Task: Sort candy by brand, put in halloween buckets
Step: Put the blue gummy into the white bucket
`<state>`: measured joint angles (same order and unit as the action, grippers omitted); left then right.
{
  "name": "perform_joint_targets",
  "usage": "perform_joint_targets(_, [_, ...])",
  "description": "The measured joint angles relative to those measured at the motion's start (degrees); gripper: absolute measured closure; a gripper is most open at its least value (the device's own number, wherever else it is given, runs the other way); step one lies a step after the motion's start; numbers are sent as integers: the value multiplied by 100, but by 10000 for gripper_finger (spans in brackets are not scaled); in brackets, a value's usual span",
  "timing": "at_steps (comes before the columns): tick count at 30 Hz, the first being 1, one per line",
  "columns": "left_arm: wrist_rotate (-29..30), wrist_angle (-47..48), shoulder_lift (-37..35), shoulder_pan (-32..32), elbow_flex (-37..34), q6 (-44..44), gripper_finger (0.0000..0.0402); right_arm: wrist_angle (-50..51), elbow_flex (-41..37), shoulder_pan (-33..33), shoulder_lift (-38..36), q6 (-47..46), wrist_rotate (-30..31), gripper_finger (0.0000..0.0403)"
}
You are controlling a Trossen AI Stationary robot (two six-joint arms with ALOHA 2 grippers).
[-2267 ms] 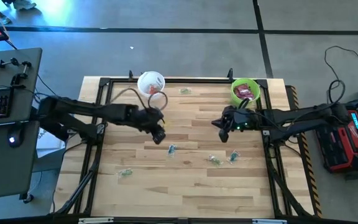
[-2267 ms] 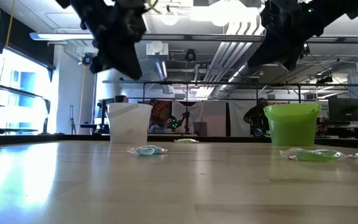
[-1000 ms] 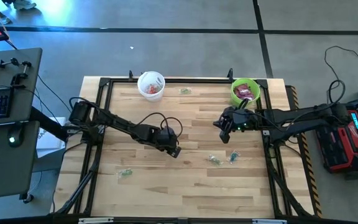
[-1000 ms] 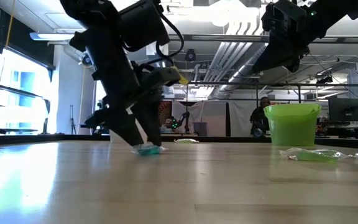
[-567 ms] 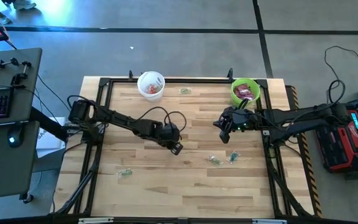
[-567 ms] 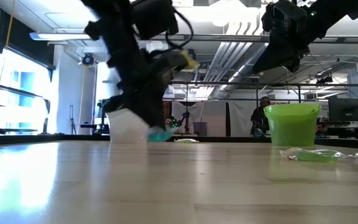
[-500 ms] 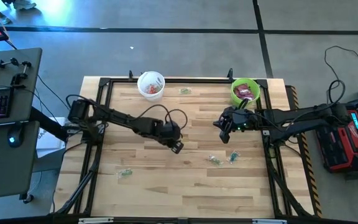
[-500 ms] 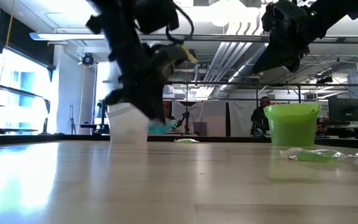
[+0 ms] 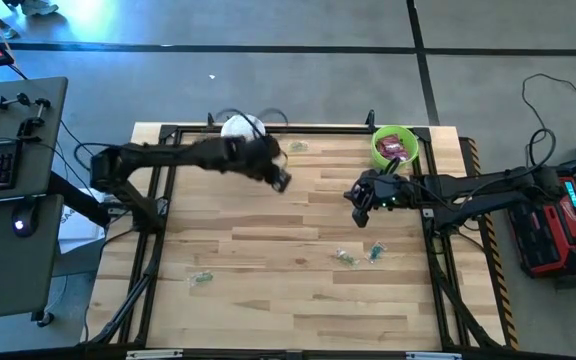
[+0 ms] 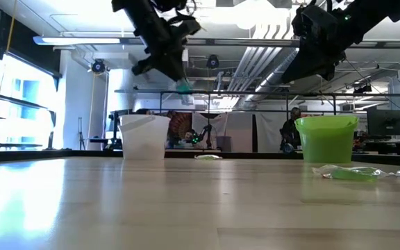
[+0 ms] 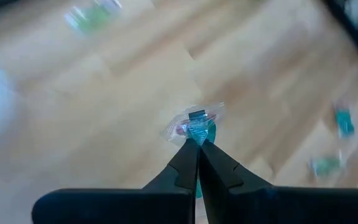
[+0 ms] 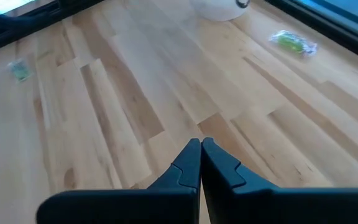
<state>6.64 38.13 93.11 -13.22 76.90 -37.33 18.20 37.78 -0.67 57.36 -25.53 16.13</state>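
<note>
My left gripper [image 9: 281, 180] is shut on a small bluish clear-wrapped candy [image 11: 196, 129], high above the table beside the white bucket [image 9: 241, 127]; it also shows in the low view [image 10: 183, 86]. The white bucket [image 10: 144, 136] stands at the far left, partly hidden by my left arm in the high view. The lime green bucket [image 9: 395, 146] with magenta packets stands at the far right. My right gripper [image 9: 356, 200] is shut and empty, in the air near the green bucket. Loose candies [image 9: 346, 257] lie on the table. My left gripper pinches the bluish candy by its wrapper [image 11: 197, 138] between the tips of its two fingers. The candy sticks out past the fingertips, lifted clear of the table.
A green candy [image 9: 297, 146] lies at the far edge between the buckets. Two candies [image 9: 375, 251] lie right of centre and one [image 9: 201, 278] at the near left. A black frame rims the table.
My left gripper has risen from the table's middle with the bluish candy and swung toward the far edge, up beside the white bucket. The candy is lifted clear. My right arm has kept still.
</note>
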Motion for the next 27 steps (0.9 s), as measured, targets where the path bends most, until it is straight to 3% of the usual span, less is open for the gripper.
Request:
perform_joint_targets(12, [4, 232, -576, -1454, 37, 637, 401, -2, 0, 5, 0, 6, 631, 403])
perform_joint_targets(27, [-7, 789, -552, -2437, 37, 1304, 401, -1, 0, 190, 0, 51, 747, 403])
